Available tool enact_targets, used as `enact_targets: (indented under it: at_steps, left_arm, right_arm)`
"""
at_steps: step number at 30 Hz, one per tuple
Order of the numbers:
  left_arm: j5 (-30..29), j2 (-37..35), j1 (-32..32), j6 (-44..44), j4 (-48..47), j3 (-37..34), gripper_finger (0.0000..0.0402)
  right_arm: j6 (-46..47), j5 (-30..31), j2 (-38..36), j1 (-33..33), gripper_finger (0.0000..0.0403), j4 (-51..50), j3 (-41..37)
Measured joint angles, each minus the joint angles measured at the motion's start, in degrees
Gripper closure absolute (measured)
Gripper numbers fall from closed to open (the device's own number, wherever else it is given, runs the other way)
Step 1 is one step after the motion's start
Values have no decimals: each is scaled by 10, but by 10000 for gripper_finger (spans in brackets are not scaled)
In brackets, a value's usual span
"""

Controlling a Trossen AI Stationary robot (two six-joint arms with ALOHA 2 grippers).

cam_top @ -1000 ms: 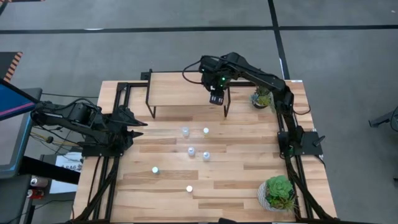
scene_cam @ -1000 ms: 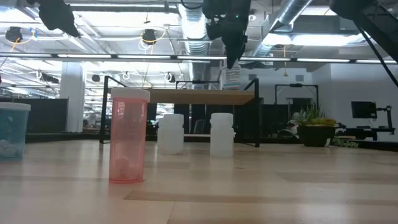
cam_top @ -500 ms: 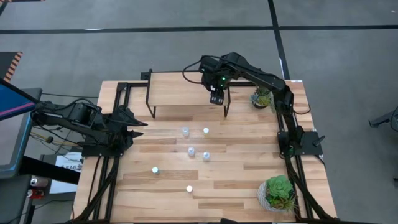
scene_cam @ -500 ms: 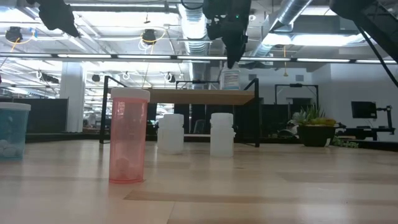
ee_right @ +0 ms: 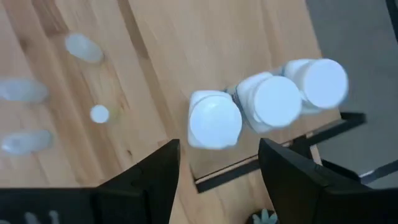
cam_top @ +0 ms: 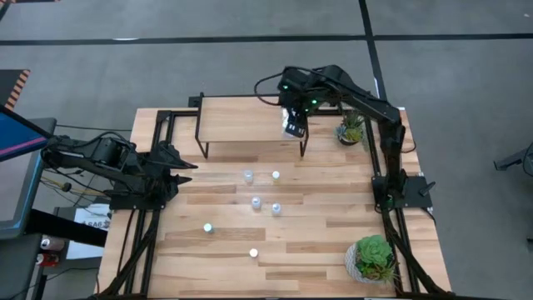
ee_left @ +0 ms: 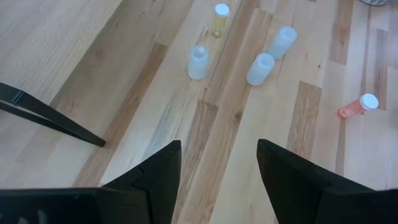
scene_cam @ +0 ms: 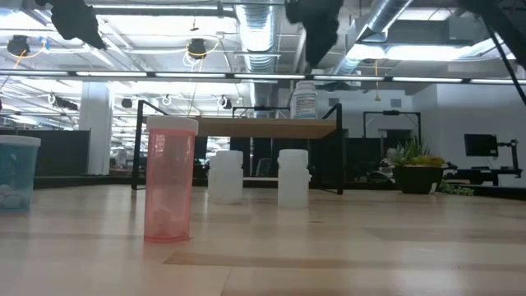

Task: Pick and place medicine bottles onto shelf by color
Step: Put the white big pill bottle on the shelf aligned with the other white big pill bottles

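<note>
Medicine bottles on the shelf: three white-capped bottles stand in a row at its right end, each just beside the next, as the right wrist view shows. In the low view one of them stands upright on the board. The right gripper hangs above that end of the shelf, fingers apart and holding nothing.

Six more bottles remain on the table. Four pale ones are grouped near the centre, in front of the shelf. Two stand nearer the front edge, well apart, one of them a red bottle with a white cap.

The left gripper waits at the table's left side, fingers apart, empty.
</note>
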Motion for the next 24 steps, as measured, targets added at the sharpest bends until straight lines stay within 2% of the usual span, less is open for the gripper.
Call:
enact_targets:
  at_steps: [2,6,9,12,15,19,24]
  left_arm:
    - [0,0,0,0,0,0,205]
    - [0,0,0,0,0,0,205]
    - [0,0,0,0,0,0,205]
    - [0,0,0,0,0,0,205]
    - [0,0,0,0,0,0,205]
    - [0,0,0,4,0,0,205]
    - [0,0,0,5,0,0,205]
  right_arm:
    - [25,-2,-20,8,163,0,0]
    - [49,-73,-48,34,163,2,-10]
    - [55,-85,-56,62,164,1,-68]
    - [58,-85,-69,92,170,12,-162]
    - [59,-67,-104,114,184,78,-260]
    - [69,-64,-152,116,207,226,-367]
    - [101,-43,-188,86,236,327,-425]
